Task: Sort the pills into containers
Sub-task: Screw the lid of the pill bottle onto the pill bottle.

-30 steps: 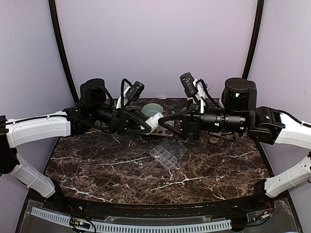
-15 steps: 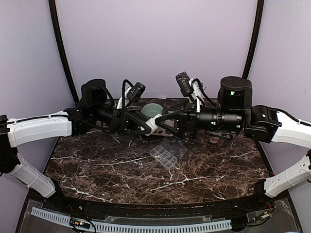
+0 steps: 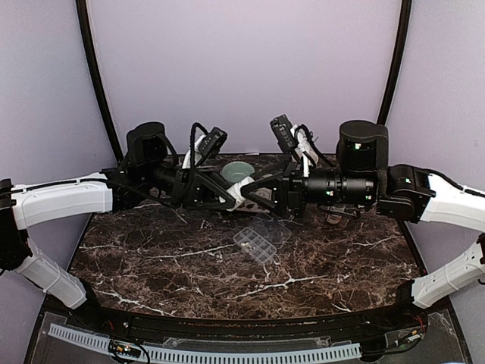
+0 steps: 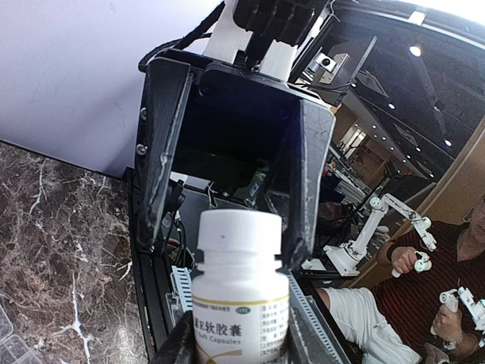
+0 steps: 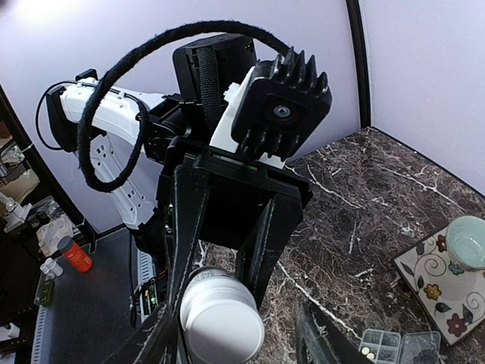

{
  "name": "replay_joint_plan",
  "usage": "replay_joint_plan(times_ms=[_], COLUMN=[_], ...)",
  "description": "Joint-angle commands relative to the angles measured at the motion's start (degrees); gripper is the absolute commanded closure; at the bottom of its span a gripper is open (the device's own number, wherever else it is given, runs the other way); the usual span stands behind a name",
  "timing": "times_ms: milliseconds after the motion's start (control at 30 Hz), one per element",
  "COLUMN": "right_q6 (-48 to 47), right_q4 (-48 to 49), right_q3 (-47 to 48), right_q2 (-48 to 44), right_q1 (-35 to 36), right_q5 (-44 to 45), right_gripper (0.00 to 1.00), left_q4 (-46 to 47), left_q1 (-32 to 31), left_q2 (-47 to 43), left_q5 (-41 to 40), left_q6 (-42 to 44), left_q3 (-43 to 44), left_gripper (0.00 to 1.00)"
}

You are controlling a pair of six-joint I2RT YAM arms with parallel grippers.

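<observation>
While the left gripper (image 5: 220,273) squeezes the white bottle (image 4: 239,311) and holds it up in the air, the bottle lies sideways with its cap (image 5: 221,318) pointing at the right gripper (image 4: 227,239). That arm is nearer the cap. Its jaws stand loose on both sides of it, with a gap on one side. The pill box (image 3: 258,244) sits open on the table (image 3: 151,258) below them, with tiny pills (image 5: 367,351) in one square.
</observation>
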Motion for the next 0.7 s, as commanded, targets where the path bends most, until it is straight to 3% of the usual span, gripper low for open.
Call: replay_joint_plan(times_ms=[0, 267, 667], right_q6=[-0.1, 0.3, 3.9], right_q4=[2.4, 2.6, 4.6], right_q3=[2.0, 2.1, 0.9], right_q2=[0.4, 0.6, 0.2], right_q1=[-0.4, -0.8, -3.2], right_q5=[-1.0, -1.8, -6.4], right_gripper=[0.5, 0.69, 0.87], left_q4=[1.9, 1.9, 1.5], left_q1=[0.4, 0.4, 0.4], left_q2=[-0.4, -0.4, -0.3], left_q5=[1.2, 1.4, 1.6], left_q6=[0.0, 0.0, 0.4], left_q3=[1.6, 1.5, 1.7], left_gripper=[1.0, 1.0, 1.0])
